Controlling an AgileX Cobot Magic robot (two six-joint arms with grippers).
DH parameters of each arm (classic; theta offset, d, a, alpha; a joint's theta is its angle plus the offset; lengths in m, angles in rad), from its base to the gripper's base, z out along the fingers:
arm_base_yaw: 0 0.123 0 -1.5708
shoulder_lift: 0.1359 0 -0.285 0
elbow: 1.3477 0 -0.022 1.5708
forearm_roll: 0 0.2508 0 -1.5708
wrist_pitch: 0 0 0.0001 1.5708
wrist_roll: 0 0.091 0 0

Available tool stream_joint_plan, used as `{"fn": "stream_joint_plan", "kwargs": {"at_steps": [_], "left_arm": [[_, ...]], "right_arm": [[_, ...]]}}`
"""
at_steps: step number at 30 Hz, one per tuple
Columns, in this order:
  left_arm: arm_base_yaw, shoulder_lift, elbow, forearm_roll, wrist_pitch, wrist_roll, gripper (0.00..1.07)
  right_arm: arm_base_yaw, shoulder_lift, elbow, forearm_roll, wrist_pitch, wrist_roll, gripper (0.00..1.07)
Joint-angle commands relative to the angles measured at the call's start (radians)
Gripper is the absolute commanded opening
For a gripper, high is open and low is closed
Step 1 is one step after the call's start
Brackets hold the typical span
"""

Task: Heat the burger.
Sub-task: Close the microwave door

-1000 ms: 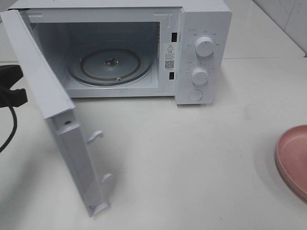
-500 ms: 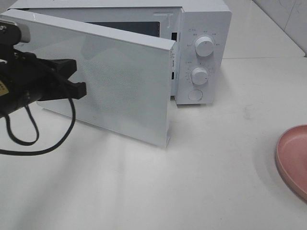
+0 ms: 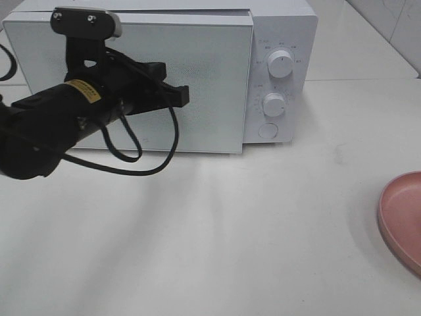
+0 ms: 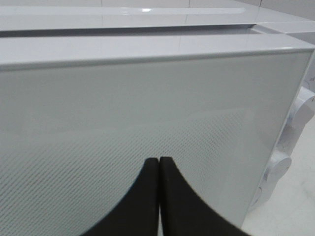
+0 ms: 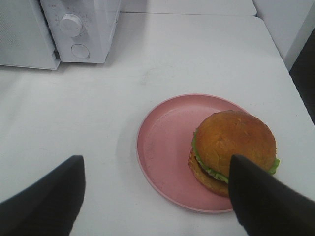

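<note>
On plate (image 5: 162, 147), burger (image 5: 234, 150) upright.

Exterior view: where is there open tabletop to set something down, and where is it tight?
The widest bare patch is the white table in front of the microwave, running to the pink plate at the right edge. It is tight at the microwave door, where the left gripper, shut, presses. The burger fills the plate's far half.

A golden-brown bun, green lettuce and dark patty are shown on the tall round burger (image 5: 233, 150); the round plastic plate (image 5: 165, 147) is pink, the boxy microwave (image 3: 279, 39) white, its door finely dotted.
</note>
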Motion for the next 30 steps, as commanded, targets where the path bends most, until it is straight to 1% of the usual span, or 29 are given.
{"fn": "stream_joint_plan", "kwargs": {"at_steps": [1,2,3,4,5,6,7,8,10,11,13,14,16,17,19,20,22,24,25,29,30], "left_arm": [[-0.033,0.038,-0.067,-0.073,-0.011,0.063,0.0],[-0.033,0.038,-0.067,-0.073,-0.011,0.063,0.0],[-0.047,0.064,-0.108,-0.124,-0.01,0.102,0.0],[-0.052,0.074,-0.129,-0.146,-0.008,0.122,0.0],[-0.052,0.074,-0.129,-0.146,-0.008,0.122,0.0],[-0.061,0.097,-0.167,-0.179,0.0,0.157,0.0],[-0.066,0.109,-0.187,-0.192,0.009,0.175,0.0],[-0.066,0.109,-0.187,-0.192,0.009,0.175,0.0],[-0.071,0.152,-0.256,-0.252,0.02,0.238,0.0],[-0.071,0.152,-0.256,-0.252,0.02,0.238,0.0],[-0.071,0.167,-0.289,-0.288,0.038,0.264,0.0],[-0.071,0.167,-0.289,-0.288,0.038,0.264,0.0],[-0.071,0.2,-0.349,-0.374,0.064,0.324,0.0],[-0.071,0.2,-0.349,-0.374,0.064,0.324,0.0],[-0.071,0.22,-0.383,-0.395,0.062,0.348,0.0],[-0.071,0.22,-0.383,-0.395,0.062,0.348,0.0],[-0.056,0.241,-0.425,-0.398,0.072,0.349,0.0],[-0.048,0.247,-0.438,-0.399,0.082,0.349,0.0],[-0.03,0.256,-0.466,-0.404,0.128,0.348,0.0],[-0.027,0.241,-0.468,-0.384,0.186,0.363,0.0],[-0.038,0.227,-0.468,-0.377,0.22,0.379,0.0]], "right_arm": [[-0.005,-0.026,0.001,0.001,-0.004,-0.001,0.76],[-0.005,-0.026,0.001,0.001,-0.004,-0.001,0.76],[-0.005,-0.026,0.001,0.001,-0.004,-0.001,0.76],[-0.005,-0.026,0.001,0.001,-0.004,-0.001,0.76],[-0.005,-0.026,0.001,0.001,-0.004,-0.001,0.76],[-0.005,-0.026,0.001,0.001,-0.004,-0.001,0.76],[-0.005,-0.026,0.001,0.001,-0.004,-0.001,0.76],[-0.005,-0.026,0.001,0.001,-0.004,-0.001,0.76],[-0.005,-0.026,0.001,0.001,-0.004,-0.001,0.76],[-0.005,-0.026,0.001,0.001,-0.004,-0.001,0.76],[-0.005,-0.026,0.001,0.001,-0.004,-0.001,0.76],[-0.005,-0.026,0.001,0.001,-0.004,-0.001,0.76],[-0.005,-0.026,0.001,0.001,-0.004,-0.001,0.76],[-0.005,-0.026,0.001,0.001,-0.004,-0.001,0.76],[-0.005,-0.026,0.001,0.001,-0.004,-0.001,0.76],[-0.005,-0.026,0.001,0.001,-0.004,-0.001,0.76],[-0.005,-0.026,0.001,0.001,-0.004,-0.001,0.76],[-0.005,-0.026,0.001,0.001,-0.004,-0.001,0.76],[-0.005,-0.026,0.001,0.001,-0.004,-0.001,0.76],[-0.005,-0.026,0.001,0.001,-0.004,-0.001,0.76],[-0.005,-0.026,0.001,0.001,-0.004,-0.001,0.76]]}}
